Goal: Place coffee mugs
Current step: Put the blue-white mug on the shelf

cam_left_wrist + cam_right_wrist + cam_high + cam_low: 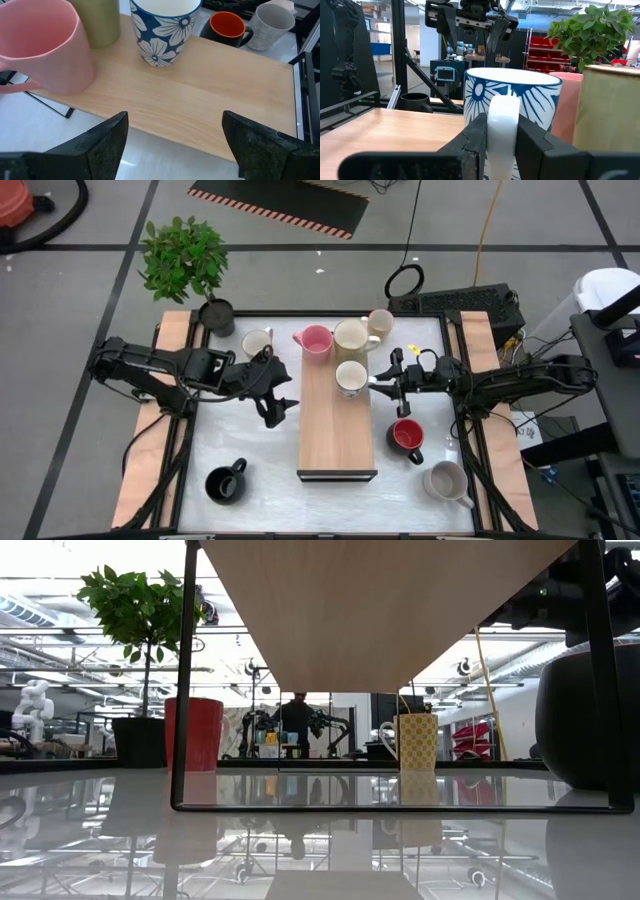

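Observation:
A raised wooden board (337, 425) carries a pink mug (315, 340), a cream mug (350, 335) and a white mug with blue flowers (351, 378). My right gripper (385, 383) is at the flowered mug's right side, shut on its handle. My left gripper (276, 406) hovers open at the board's left edge (165, 135), touching nothing. On the table stand a cream mug (257, 343), another cream mug (380, 322), a black mug (225, 483), a red-lined mug (407, 436) and a grey mug (447, 480). My right gripper pinches the flowered mug's white handle (502, 125) between its two fingers, one on each side of the loop. The fingers (470, 145) come in level from the table's right. The mug (162, 30) stands upright with its base on the board.
A dark plant pot (216, 315) with a leafy plant (183, 255) sits at the table's far left corner. The board rests on a thin black frame (180, 680) above the white tabletop. The board's near half (337, 450) is bare.

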